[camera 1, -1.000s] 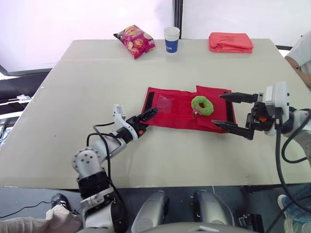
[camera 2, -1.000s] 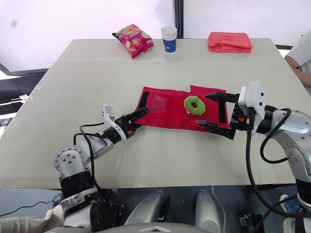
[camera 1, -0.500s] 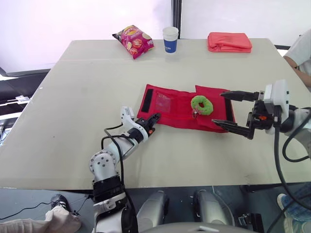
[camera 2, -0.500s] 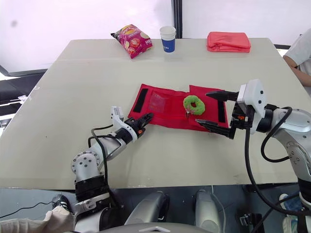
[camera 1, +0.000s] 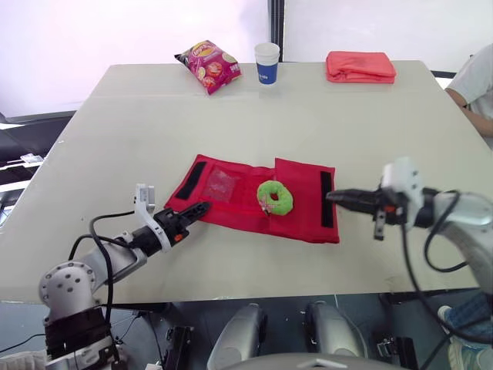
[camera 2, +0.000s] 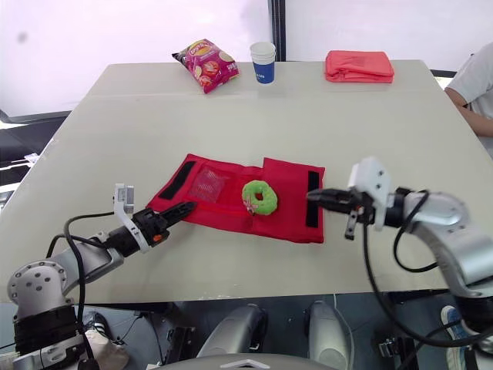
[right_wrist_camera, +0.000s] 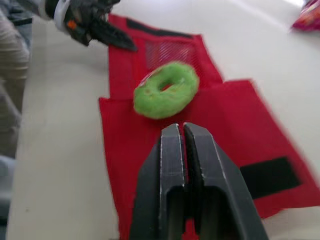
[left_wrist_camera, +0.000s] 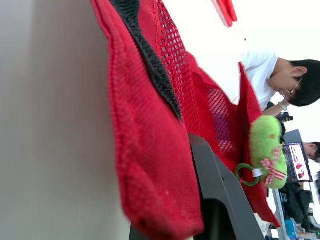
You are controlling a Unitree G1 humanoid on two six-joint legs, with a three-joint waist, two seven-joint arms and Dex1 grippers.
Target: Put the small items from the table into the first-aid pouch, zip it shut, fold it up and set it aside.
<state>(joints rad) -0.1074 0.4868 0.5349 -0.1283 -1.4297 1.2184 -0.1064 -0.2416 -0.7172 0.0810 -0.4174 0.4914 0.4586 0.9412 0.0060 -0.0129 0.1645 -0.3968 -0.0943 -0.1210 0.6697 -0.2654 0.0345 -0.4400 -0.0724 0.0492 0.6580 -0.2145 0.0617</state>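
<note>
The red first-aid pouch (camera 1: 304, 216) lies unfolded and flat in the middle of the table. A green fuzzy ring (camera 1: 274, 197) rests on its centre, and a clear packet sits under the mesh pocket (camera 1: 219, 183). My left gripper (camera 1: 199, 208) is shut on the pouch's near left corner; in the left wrist view red fabric (left_wrist_camera: 150, 165) drapes beside the black finger (left_wrist_camera: 215, 175). My right gripper (camera 1: 333, 196) is shut, its tip at the pouch's right edge beside a black strip (camera 1: 325, 199). In the right wrist view the closed fingers (right_wrist_camera: 170, 150) point over the pouch toward the ring (right_wrist_camera: 166, 90); no cloth shows between them.
At the table's far edge stand a chips bag (camera 1: 208, 65), a paper cup (camera 1: 266, 62) and a folded red cloth (camera 1: 360, 66). A person sits at the far right (camera 1: 471, 77). Bare tabletop surrounds the pouch.
The pouch, with the ring on it, has slid to the left, drawn by my left gripper. My right gripper has shut and followed to the pouch's right edge.
</note>
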